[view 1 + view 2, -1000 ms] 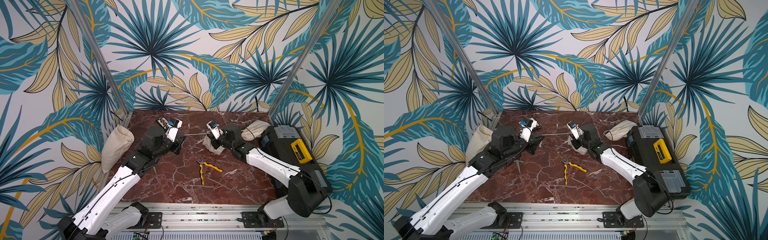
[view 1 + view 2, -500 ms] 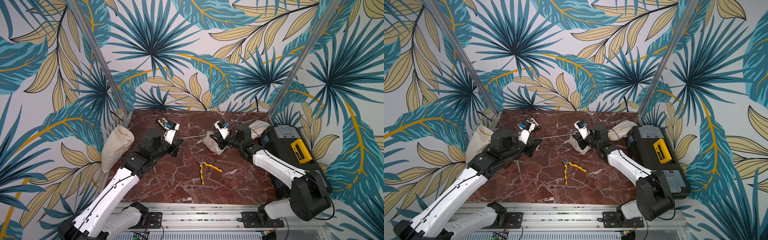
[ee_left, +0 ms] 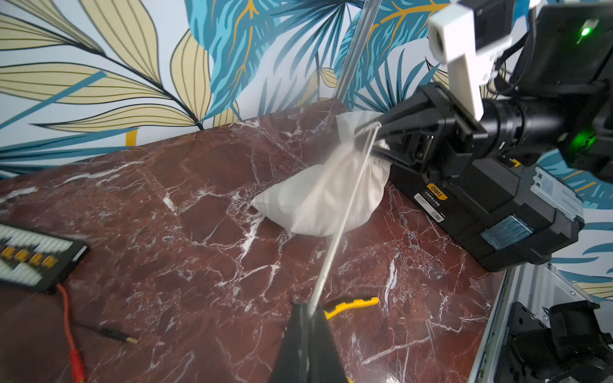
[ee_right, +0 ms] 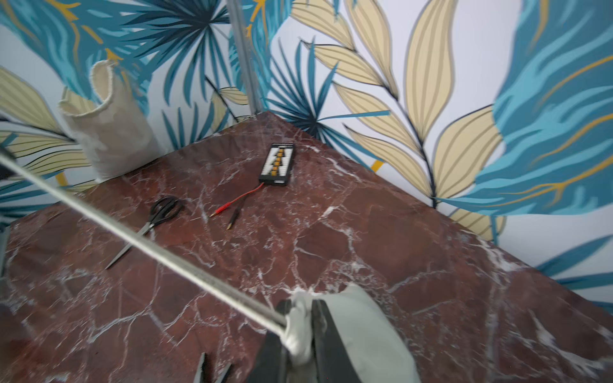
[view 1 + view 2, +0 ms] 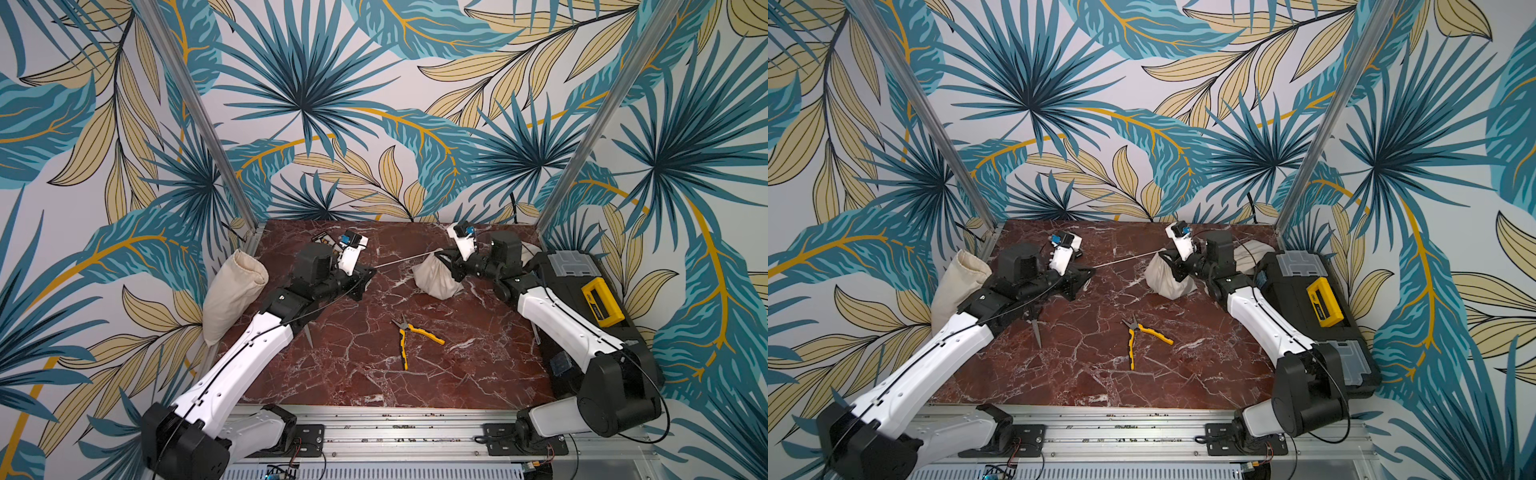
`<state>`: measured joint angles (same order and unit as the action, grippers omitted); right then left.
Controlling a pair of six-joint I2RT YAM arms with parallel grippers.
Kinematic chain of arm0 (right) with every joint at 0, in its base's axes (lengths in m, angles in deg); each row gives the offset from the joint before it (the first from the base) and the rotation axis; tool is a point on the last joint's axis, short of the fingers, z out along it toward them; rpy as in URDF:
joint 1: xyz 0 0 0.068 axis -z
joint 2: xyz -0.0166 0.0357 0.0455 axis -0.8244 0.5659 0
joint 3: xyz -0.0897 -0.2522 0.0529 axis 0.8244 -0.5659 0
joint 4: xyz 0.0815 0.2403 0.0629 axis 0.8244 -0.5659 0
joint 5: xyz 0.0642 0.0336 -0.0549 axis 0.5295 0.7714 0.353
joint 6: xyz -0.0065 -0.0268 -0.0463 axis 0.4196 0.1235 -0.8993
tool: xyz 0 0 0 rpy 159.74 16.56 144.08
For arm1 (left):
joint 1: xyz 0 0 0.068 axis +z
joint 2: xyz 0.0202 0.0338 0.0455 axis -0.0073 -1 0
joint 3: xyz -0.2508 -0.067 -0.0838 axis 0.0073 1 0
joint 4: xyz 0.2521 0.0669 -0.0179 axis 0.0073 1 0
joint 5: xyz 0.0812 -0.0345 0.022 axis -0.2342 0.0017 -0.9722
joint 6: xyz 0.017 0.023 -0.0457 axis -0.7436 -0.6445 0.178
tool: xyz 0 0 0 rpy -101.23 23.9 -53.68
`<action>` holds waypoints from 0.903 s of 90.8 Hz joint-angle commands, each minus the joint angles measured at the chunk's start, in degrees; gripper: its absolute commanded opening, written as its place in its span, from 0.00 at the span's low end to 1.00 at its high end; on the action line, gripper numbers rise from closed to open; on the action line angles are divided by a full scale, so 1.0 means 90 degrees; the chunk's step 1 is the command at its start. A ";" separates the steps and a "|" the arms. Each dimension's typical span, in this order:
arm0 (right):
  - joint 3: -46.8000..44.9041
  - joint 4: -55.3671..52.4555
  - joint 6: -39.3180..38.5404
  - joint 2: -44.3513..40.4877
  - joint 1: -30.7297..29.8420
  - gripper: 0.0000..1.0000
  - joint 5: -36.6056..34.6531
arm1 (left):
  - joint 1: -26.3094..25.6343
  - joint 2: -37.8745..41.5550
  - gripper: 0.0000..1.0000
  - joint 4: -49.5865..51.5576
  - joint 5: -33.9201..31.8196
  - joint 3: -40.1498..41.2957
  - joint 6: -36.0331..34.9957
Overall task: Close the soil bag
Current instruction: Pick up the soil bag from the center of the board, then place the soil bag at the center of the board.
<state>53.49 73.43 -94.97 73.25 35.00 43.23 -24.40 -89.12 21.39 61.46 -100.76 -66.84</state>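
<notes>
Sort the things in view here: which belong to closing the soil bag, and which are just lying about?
In the job:
soil bag, neck pinched in the right end effector
drawstring, held taut by the left end effector

Lying about:
pliers
scissors
toolbox
connector board with red lead
tall canvas sack

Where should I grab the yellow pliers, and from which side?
Grip the yellow pliers at the pivot, coming straight down from above and closing across it. They lie flat on the marble table with handles splayed, so the pivot is likely the narrowest, best-balanced spot.
</notes>
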 commanded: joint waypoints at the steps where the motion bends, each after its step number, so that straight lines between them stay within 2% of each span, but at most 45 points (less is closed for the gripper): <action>1: 0.1254 -0.0644 -0.0073 0.0703 0.1461 0.00 -0.3855 | 0.0319 -0.0180 0.00 -0.0031 -0.1350 -0.0702 0.0018; 13: 0.3303 -0.1025 -0.0429 0.1561 0.1650 0.00 -0.4420 | 0.0220 -0.1285 0.00 0.0048 -0.1158 -0.1882 -0.0054; 23: 0.3983 -0.1015 -0.0689 0.1793 0.1667 0.00 -0.4548 | -0.0049 -0.1870 0.00 -0.0177 -0.1156 -0.2350 -0.0061; 30: 0.3704 -0.0942 -0.0627 0.1618 0.1670 0.00 -0.4506 | -0.0279 -0.2197 0.00 -0.0447 -0.1215 -0.2381 -0.0067; 38: 0.2573 -0.0492 -0.0591 0.1168 0.1667 0.00 -0.4446 | -0.0438 -0.2463 0.00 -0.0642 -0.1288 -0.2101 0.0005; 45: 0.1517 -0.0284 -0.0472 0.0826 0.1672 0.02 -0.4027 | -0.0479 -0.2527 0.00 -0.0953 -0.1473 -0.1599 0.0104; 47: 0.1305 -0.0263 -0.0409 0.0768 0.1668 0.04 -0.3845 | -0.0478 -0.2509 0.02 -0.1029 -0.1575 -0.1459 0.0113; 57: -0.0001 -0.0019 0.0030 0.0656 0.1659 0.16 -0.2588 | -0.0460 -0.2232 0.28 -0.0946 -0.2251 -0.1063 -0.0004; 63: -0.0583 0.0390 0.0455 0.0668 0.1615 0.25 -0.2054 | -0.0414 -0.1911 0.50 -0.0438 -0.2570 -0.1129 -0.0076; 66: -0.0794 0.0543 0.0641 0.0668 0.1572 0.31 -0.1864 | -0.0378 -0.1730 0.57 -0.0106 -0.2815 -0.1226 -0.0105; 74: -0.1260 0.0930 0.0947 0.0520 0.1456 0.47 -0.1465 | -0.0331 -0.1102 0.70 0.1006 -0.3686 -0.1586 -0.0287; 82: -0.1582 0.0977 0.0971 0.0141 0.1366 0.57 -0.1304 | -0.0199 -0.0530 0.81 0.2232 -0.4513 -0.2051 -0.0476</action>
<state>42.06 76.14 -90.01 79.13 48.77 26.81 -26.93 -101.97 28.18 33.25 -112.30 -68.72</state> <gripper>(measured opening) 0.522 0.780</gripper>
